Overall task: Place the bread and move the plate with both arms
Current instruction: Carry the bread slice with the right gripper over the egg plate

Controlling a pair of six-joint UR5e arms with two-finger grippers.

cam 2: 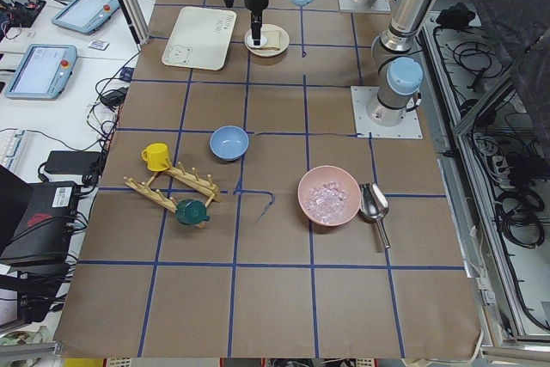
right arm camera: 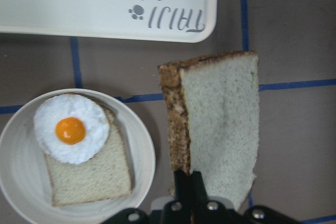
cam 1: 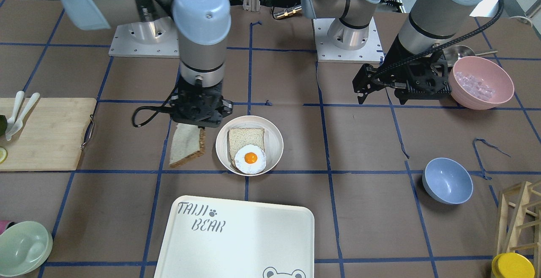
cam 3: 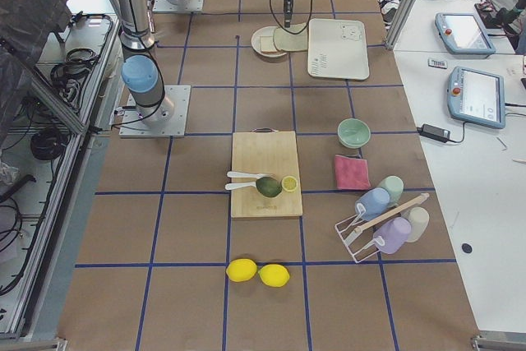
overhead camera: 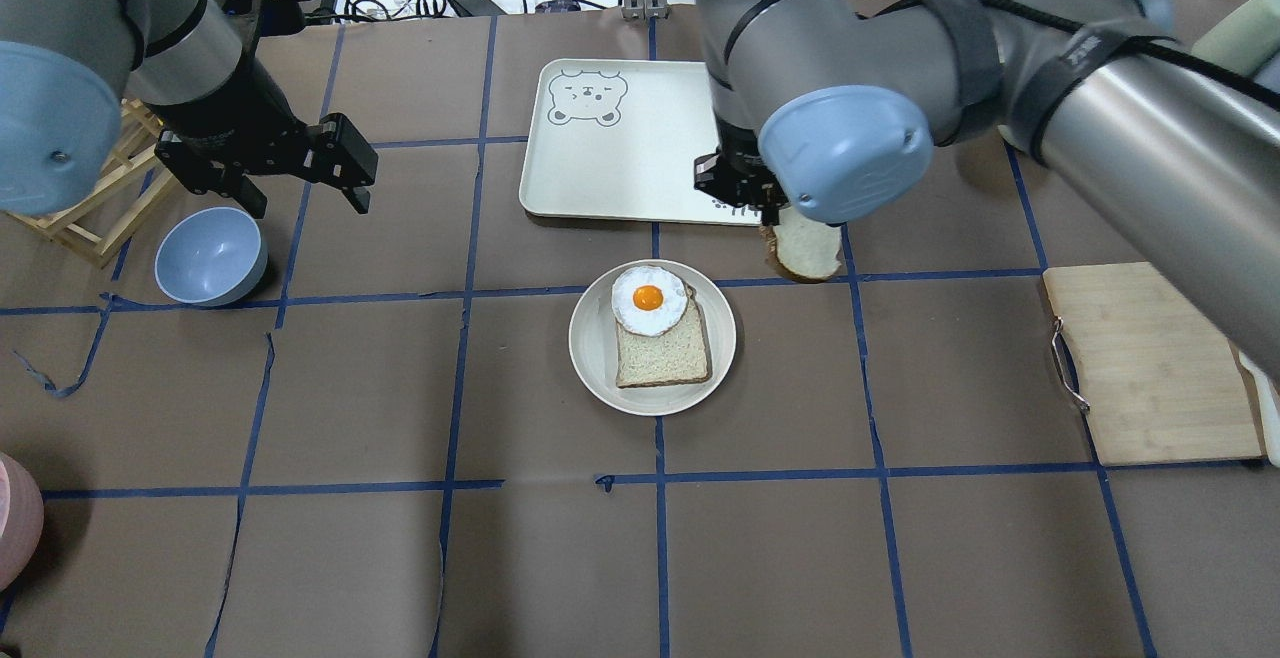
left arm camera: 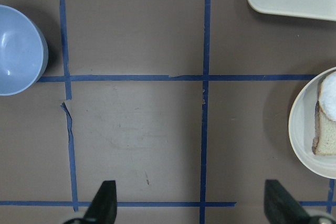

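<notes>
Right jaws: clamp bread (right arm camera: 220,124) by one crust edge; I fear it sags, slips.
Left jaws: spread, empty.
Egg (right arm camera: 71,129): may get knocked.

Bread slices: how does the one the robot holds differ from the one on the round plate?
The pale speckled dark-crusted bread slice hangs pinched in the right end effector; the squarer lighter-crusted slice lies flat on the round cream plate. The held slice is bare; the plated slice carries a fried egg. Both are pale speckled sandwich bread.
</notes>
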